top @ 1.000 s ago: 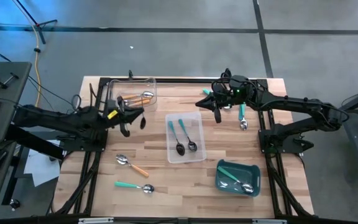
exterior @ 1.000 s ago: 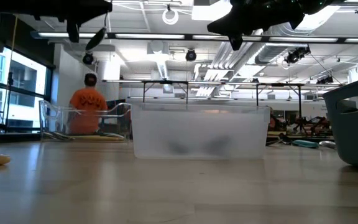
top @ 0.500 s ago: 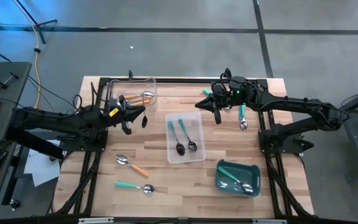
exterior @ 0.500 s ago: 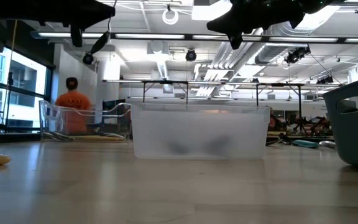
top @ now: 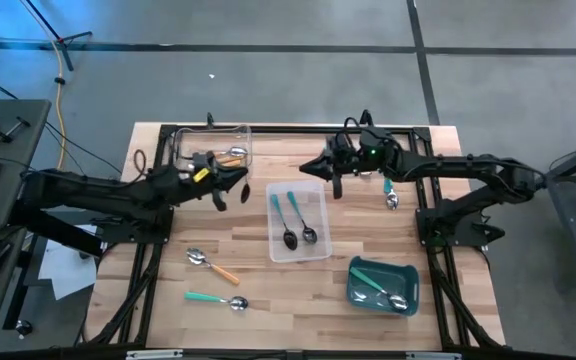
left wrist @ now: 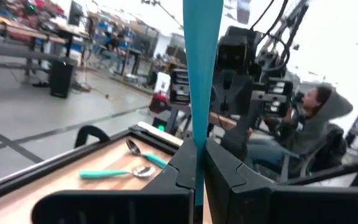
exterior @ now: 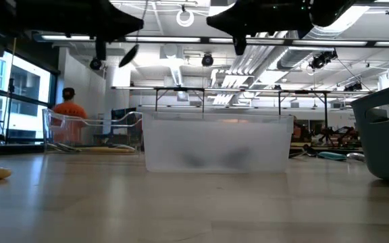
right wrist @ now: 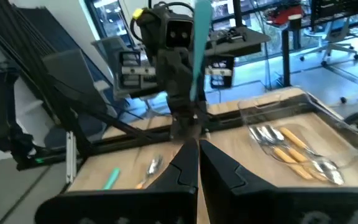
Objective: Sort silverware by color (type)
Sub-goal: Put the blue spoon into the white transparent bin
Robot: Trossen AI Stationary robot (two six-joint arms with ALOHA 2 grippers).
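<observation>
Teal spoon (left wrist: 201,74) bowl beyond frame

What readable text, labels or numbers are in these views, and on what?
None readable.
Person's orange shirt in the low view: any print is too blurred to read.
Yellow tag on the left arm in the high view: too small to read.
Clear trays, teal bin and spoons: no markings visible.

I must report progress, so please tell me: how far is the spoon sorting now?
Done: orange spoons lie in the back clear tray, two teal spoons in the middle tray, others in the teal bin. In hand: the left gripper is shut on a teal handle; the right gripper is shut too. Left: at least three loose spoons on the table.
</observation>
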